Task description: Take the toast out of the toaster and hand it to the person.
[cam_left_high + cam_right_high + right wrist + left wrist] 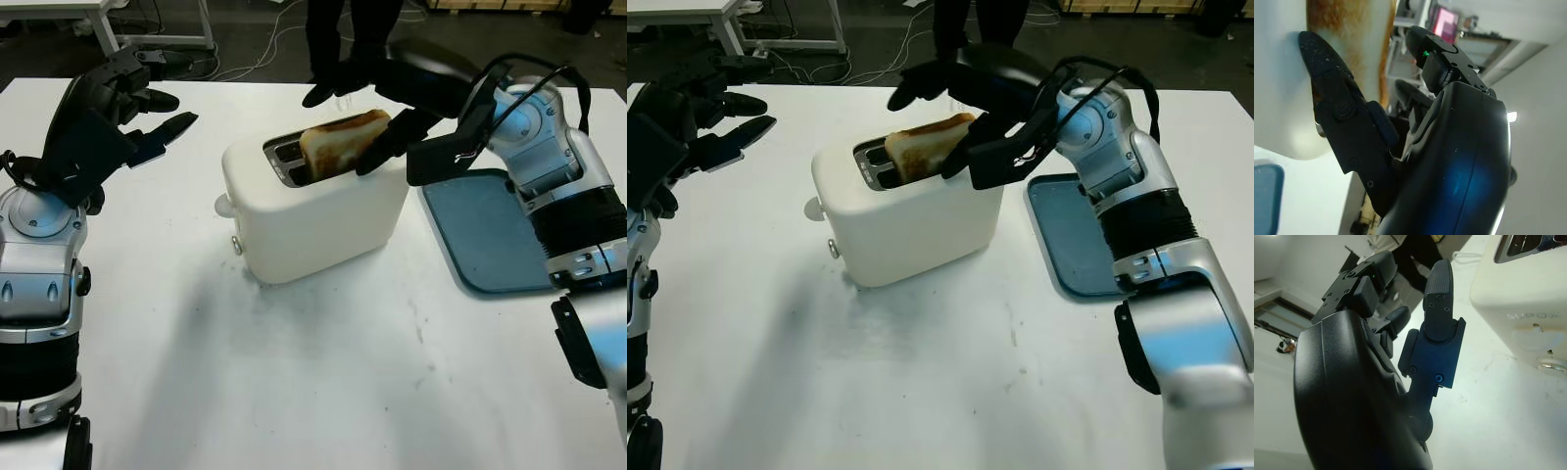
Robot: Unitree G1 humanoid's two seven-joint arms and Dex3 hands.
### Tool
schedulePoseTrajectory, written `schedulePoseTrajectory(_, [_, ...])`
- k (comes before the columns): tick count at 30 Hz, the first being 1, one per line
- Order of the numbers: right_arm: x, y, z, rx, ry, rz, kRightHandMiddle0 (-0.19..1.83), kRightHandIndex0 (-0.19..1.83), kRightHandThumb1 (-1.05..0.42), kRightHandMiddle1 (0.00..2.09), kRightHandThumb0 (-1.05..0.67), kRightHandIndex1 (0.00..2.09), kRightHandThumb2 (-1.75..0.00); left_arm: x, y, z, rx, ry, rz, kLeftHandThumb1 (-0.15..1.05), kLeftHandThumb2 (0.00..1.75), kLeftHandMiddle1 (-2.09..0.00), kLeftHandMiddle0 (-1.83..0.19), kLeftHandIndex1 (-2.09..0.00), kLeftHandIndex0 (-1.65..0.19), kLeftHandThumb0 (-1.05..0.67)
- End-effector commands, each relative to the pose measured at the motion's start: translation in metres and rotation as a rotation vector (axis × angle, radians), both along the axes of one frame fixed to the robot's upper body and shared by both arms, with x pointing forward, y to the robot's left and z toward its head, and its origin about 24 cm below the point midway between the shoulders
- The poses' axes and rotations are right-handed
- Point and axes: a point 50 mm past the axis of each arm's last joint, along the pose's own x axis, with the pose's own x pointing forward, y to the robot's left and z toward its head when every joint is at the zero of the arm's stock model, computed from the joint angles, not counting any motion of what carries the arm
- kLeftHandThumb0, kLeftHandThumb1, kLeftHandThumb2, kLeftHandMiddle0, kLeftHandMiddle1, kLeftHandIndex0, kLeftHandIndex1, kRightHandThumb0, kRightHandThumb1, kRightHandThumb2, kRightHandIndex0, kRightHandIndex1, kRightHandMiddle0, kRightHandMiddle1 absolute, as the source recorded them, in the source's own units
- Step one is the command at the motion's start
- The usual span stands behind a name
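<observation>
Above toaster [313, 211], right hand [377, 113] straddles toast [338, 142], thumb on near face. Toast leans, long side along slot. Left hand [118, 113] open, off to toaster's side.

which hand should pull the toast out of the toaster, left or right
Right. The right hand is already at the toast, fingers on either side of the slice standing in the toaster. The left hand is open, off to the toaster's side.
</observation>
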Motion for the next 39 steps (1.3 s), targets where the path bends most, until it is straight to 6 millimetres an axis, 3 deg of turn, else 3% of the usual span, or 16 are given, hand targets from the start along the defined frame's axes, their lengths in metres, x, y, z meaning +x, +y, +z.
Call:
schedulePoseTrajectory(1, [0.002,0.005,-0.004,-0.003,-0.008,0.013,0.55,0.34,-0.64,0.27,-0.55,0.68,0.0,0.0,-0.003,0.004,0.003,-0.014,-0.009,0.92,0.25,-0.99,-0.17,-0.55,-0.34,-0.49])
schedulePoseTrajectory(16, [0.007,0.005,-0.008,0.014,-0.019,0.012,0.65,0.44,-0.66,0.24,-0.49,0.7,0.0,0.0,-0.003,0.004,-0.003,-0.018,-0.007,0.92,0.24,-0.98,-0.17,-0.56,-0.34,-0.49])
schedulePoseTrajectory(18, [0.007,0.006,-0.009,0.009,-0.013,0.017,0.8,0.68,-0.66,0.26,-0.48,0.75,0.0,0.001,-0.003,0.004,0.001,-0.018,-0.008,0.92,0.24,-0.98,-0.17,-0.56,-0.34,-0.5])
schedulePoseTrajectory(21, [0.007,0.006,-0.01,-0.015,0.013,0.041,1.07,1.05,-0.68,0.26,-0.45,0.65,-0.01,0.001,-0.003,0.004,0.001,-0.015,-0.006,0.92,0.24,-0.98,-0.17,-0.56,-0.33,-0.51])
schedulePoseTrajectory(22, [0.007,0.006,-0.011,-0.021,0.02,0.045,1.17,1.14,-0.69,0.39,-0.46,0.85,0.0,0.001,-0.003,0.004,-0.002,-0.015,-0.008,0.92,0.24,-0.98,-0.16,-0.55,-0.33,-0.5])
schedulePoseTrajectory(25, [0.007,0.005,-0.012,-0.042,0.034,0.054,1.01,1.12,-0.7,1.16,-0.49,1.34,0.0,0.001,-0.003,0.004,0.013,-0.02,-0.003,0.92,0.24,-0.98,-0.17,-0.56,-0.33,-0.51])
schedulePoseTrajectory(28, [0.006,0.003,-0.013,-0.079,0.012,0.069,0.87,1.07,-0.86,1.56,-0.53,1.69,-0.05,0.001,-0.003,0.004,0.018,-0.022,-0.001,0.92,0.24,-0.98,-0.17,-0.56,-0.33,-0.51])
schedulePoseTrajectory(30, [0.005,0.003,-0.012,-0.1,-0.002,0.072,0.95,1.09,-0.91,1.15,-0.51,1.66,-0.17,0.001,-0.003,0.004,0.025,-0.024,0.001,0.92,0.24,-0.98,-0.18,-0.56,-0.34,-0.51])
schedulePoseTrajectory(31, [0.005,0.003,-0.012,-0.106,-0.011,0.071,0.97,1.09,-0.91,1.16,-0.51,1.68,-0.23,0.001,-0.003,0.004,0.024,-0.024,0.001,0.92,0.24,-0.98,-0.18,-0.56,-0.34,-0.5])
schedulePoseTrajectory(34, [0.006,0.0,-0.01,-0.102,-0.038,0.058,0.85,1.1,-0.92,1.63,-0.52,1.74,-0.37,0.001,-0.003,0.003,0.018,-0.019,0.003,0.92,0.24,-0.98,-0.17,-0.56,-0.33,-0.51])
schedulePoseTrajectory(39, [0.011,-0.007,-0.002,-0.049,-0.086,-0.005,0.82,1.08,-0.92,1.74,-0.55,1.75,-0.47,0.001,-0.003,0.003,0.01,-0.017,0.0,0.92,0.24,-0.97,-0.17,-0.55,-0.33,-0.5])
